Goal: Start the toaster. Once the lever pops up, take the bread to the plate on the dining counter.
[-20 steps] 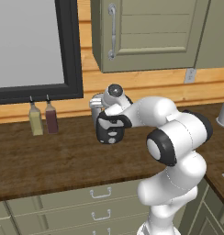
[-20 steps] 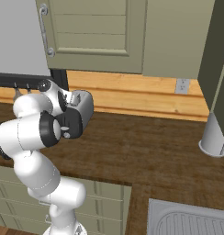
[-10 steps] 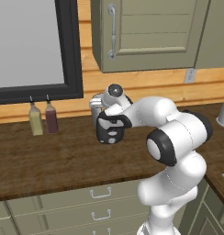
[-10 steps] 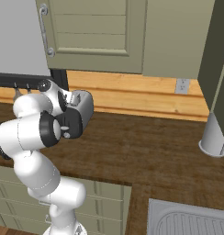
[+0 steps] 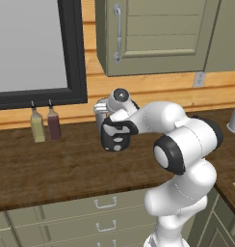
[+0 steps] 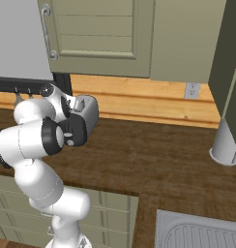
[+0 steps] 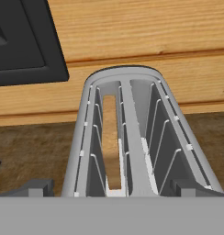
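The toaster (image 7: 132, 137) stands on the dark wood counter against the wall, seen from above in the hand view with its two slots open to me. The bread (image 7: 112, 147) sits down inside the left slot; the right slot holds nothing. My gripper (image 7: 114, 189) hangs open just above the toaster's near end, one dark fingertip on each side, gripping nothing. From the base, the silver toaster (image 5: 101, 108) (image 6: 88, 112) is partly covered by my wrist, and its black end panel (image 5: 114, 137) faces the room. The plate and the dining counter are out of view.
Two slim bottles (image 5: 37, 126) (image 5: 53, 124) stand left of the toaster under the dark-framed window (image 5: 73, 53). An olive wall cabinet (image 5: 153, 34) hangs above. A grey cylinder (image 6: 226, 145) stands far right, and a sink (image 6: 202, 232) lies at the lower right.
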You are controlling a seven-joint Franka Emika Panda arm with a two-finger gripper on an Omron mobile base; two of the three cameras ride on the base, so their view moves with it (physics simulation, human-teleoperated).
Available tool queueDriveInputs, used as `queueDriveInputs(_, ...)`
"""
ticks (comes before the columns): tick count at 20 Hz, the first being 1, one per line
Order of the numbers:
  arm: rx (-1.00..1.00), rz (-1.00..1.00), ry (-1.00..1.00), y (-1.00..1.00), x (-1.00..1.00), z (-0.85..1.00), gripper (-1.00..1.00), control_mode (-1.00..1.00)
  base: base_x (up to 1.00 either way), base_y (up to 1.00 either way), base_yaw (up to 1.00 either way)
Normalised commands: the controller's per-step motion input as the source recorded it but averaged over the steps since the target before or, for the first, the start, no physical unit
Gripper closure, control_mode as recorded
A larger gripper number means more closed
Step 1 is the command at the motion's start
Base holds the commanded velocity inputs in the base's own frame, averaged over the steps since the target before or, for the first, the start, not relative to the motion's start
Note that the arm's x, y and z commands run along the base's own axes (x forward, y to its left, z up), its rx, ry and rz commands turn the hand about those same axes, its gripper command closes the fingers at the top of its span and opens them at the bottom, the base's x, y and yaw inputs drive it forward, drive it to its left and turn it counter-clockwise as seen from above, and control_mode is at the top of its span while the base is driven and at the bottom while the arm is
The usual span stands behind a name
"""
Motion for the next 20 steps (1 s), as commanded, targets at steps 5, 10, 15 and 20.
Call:
queueDriveInputs(5, 0.00, 0.00, 0.00, 0.00, 0.00, 0.00, -1.00, -1.00, 0.00, 0.00, 0.00)
queueDriveInputs(10, 0.00, 0.00, 0.00, 0.00, 0.00, 0.00, -1.00, -1.00, 0.00, 0.00, 0.00)
queueDriveInputs(15, 0.00, 0.00, 0.00, 0.00, 0.00, 0.00, -1.00, -1.00, 0.00, 0.00, 0.00)
queueDriveInputs(20, 0.00, 0.00, 0.00, 0.00, 0.00, 0.00, -1.00, -1.00, 0.00, 0.00, 0.00)
